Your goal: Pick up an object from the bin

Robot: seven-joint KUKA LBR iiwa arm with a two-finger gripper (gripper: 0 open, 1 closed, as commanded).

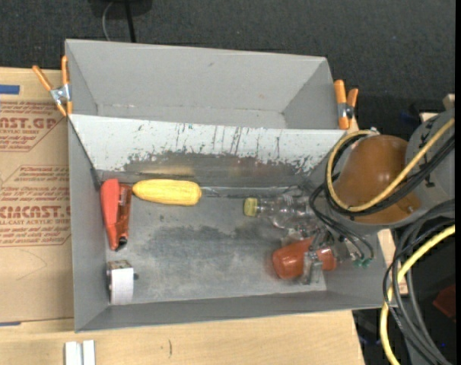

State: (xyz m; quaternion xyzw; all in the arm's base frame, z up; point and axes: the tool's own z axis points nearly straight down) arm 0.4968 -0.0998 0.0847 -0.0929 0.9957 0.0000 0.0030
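Gripper (313,258) stands beside rounded red plastic piece (288,261), lying at its 9 o'clock; grip state I cannot tell.

Wrist: I carry a rounded orange-brown cover (376,181), dome-shaped and glossy, with a pale highlight on its upper side.

Cabling: a yellow cable (335,175) curves round the left edge of the cover, and black cables (327,206) are bundled beside and beneath it. Further black and yellow loops (404,280) hang at the lower right.

Arm: my arm casing (434,137) behind the cover is pale grey and smooth, with a yellow cable crossing it.

End effector: my end effector (313,265) is made of pale metal parts, with thin dark wires and a small green piece (360,263) at its side.
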